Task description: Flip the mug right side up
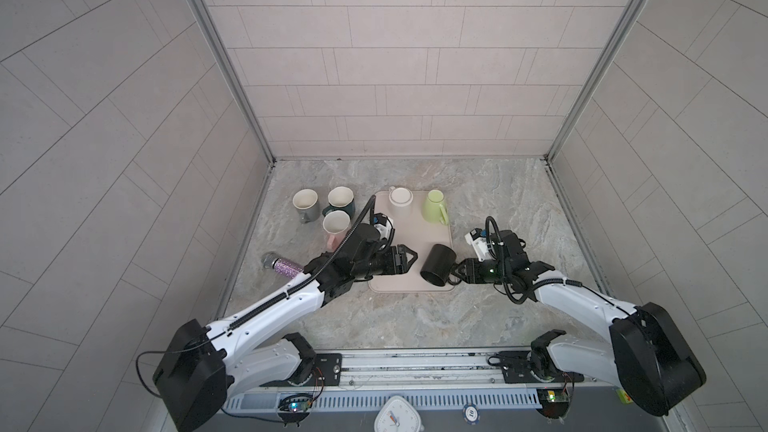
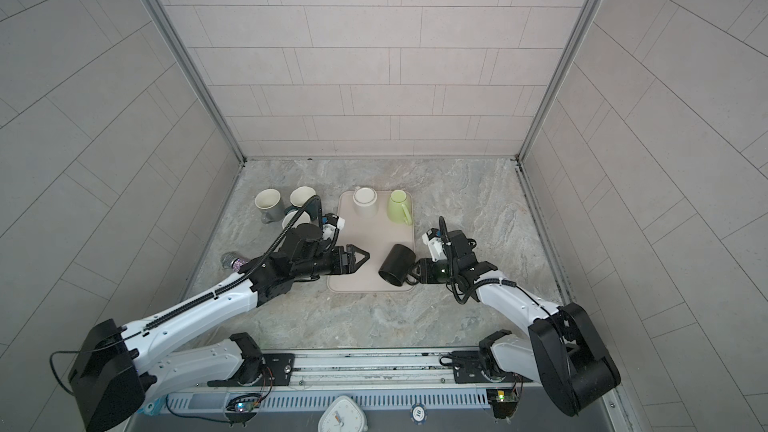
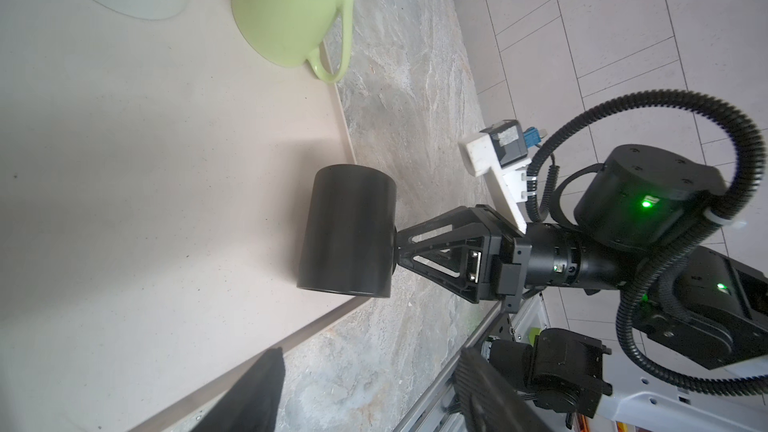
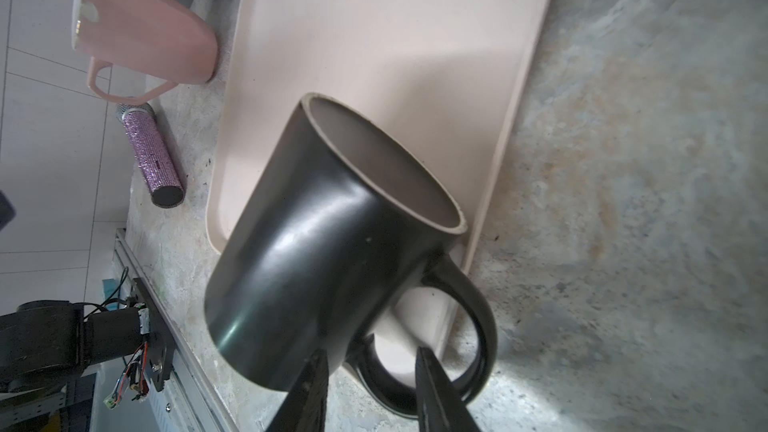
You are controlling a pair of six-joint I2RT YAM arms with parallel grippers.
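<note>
Right claw (image 4: pixel 371 353) sits closest in its wrist view. Its fingers (image 4: pixel 434 392) go either side of the handle (image 4: pixel 482 326) of the black mug (image 4: pixel 316 243) and look clamped on it.

- **Mug position:** it hangs over the near right corner of the tray (image 1: pixel 411 230), roughly on its side with its mouth toward the robot's base. It looks lifted clear of the tray, carried only by that claw, so I'd call the flip about halfway.
- **Why the handle:** my guess is that it gives a firm lever, so a wrist roll can swing the body around, and the lift keeps the rim from catching the tray.
- **Left claw (image 1: pixel 413 258):** jaws apart and empty, hovering over the tray's near left side and aimed at the mug. It's probably standing by to steady the mug or take it over.
- **On the tray:** the white mug (image 1: pixel 401 201) and green mug (image 1: pixel 434 205) at the far end look mouth-down.
- **On the table (image 1: pixel 415 317):** the grey mug (image 1: pixel 305 203), dark green mug (image 1: pixel 340 200) and pink mug (image 1: pixel 336 226) stand upright left of the tray. They look like ones still waiting their turn.
- **Stray item:** a glitter microphone (image 1: pixel 282 264) lies on the table near the left arm.
- **Risk:** the hold is on the handle only, so the mug could pivot or slip as it rolls.
</note>
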